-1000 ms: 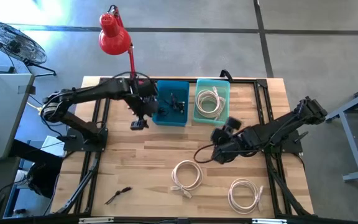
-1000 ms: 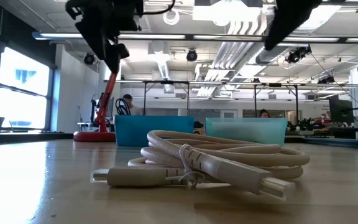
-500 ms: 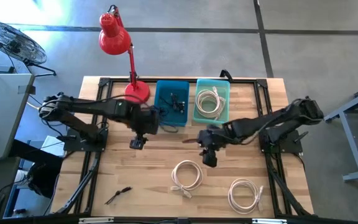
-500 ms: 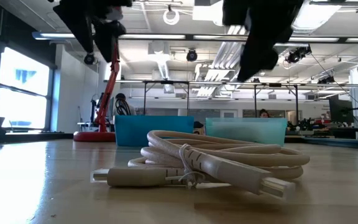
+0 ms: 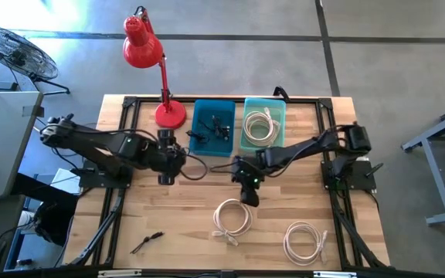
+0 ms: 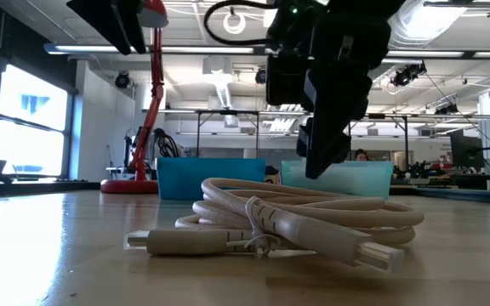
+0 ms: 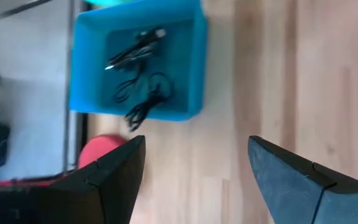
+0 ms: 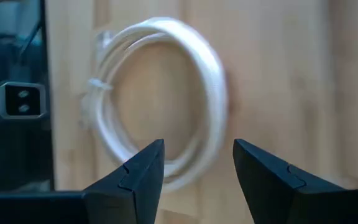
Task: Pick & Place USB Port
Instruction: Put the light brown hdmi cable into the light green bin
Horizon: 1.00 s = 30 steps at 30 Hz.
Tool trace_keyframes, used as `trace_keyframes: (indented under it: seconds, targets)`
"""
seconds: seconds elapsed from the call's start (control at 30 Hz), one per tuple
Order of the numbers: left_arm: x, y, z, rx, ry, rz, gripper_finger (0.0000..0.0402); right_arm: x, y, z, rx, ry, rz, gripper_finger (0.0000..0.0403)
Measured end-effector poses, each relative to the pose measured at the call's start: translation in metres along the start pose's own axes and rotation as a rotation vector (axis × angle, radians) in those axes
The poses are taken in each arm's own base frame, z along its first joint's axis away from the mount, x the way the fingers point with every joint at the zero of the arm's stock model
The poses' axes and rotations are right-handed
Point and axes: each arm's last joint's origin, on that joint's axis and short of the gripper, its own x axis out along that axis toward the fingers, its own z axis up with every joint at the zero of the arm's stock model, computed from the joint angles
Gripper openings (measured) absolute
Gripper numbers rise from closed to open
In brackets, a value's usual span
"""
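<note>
Approach step: your right end effector (image 5: 247, 193), fingers apart and empty, hangs just above the white coiled cable (image 5: 232, 218) on the desk (image 5: 184, 224). Next, lower and straddle the coil. Left end effector (image 5: 165, 177) waits, parted.

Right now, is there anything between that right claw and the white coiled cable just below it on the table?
Nothing visible. The right gripper hangs with jaws open just above the white cable coil, with only bare table around it. The left gripper waits apart.
</note>
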Motion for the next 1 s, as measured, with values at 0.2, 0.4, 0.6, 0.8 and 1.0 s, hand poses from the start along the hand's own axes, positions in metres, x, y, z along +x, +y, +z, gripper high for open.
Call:
trace_keyframes:
  seconds: [0.2, 0.4, 0.6, 0.8, 1.0]
  targets:
    - [-0.002, 0.002, -0.004, -0.03, 0.012, 0.061, 0.028, 0.026, 0.004, 0.002, -0.021, 0.135, 0.019, 0.0184]
    - [-0.002, 0.002, -0.004, -0.027, 0.015, 0.077, 0.028, 0.042, -0.002, 0.003, -0.011, 0.231, -0.002, 0.0184]
    - [-0.002, 0.002, -0.004, -0.027, 0.016, 0.073, 0.028, 0.043, -0.006, 0.004, 0.007, 0.226, 0.017, 0.0184]
    - [-0.004, -0.001, -0.004, -0.018, 0.011, 0.053, 0.028, 0.044, -0.007, 0.004, 0.011, 0.213, -0.04, 0.0156]
    - [-0.009, -0.011, -0.005, -0.006, -0.01, 0.017, 0.028, 0.044, -0.007, 0.006, -0.002, 0.187, -0.078, 0.0038]
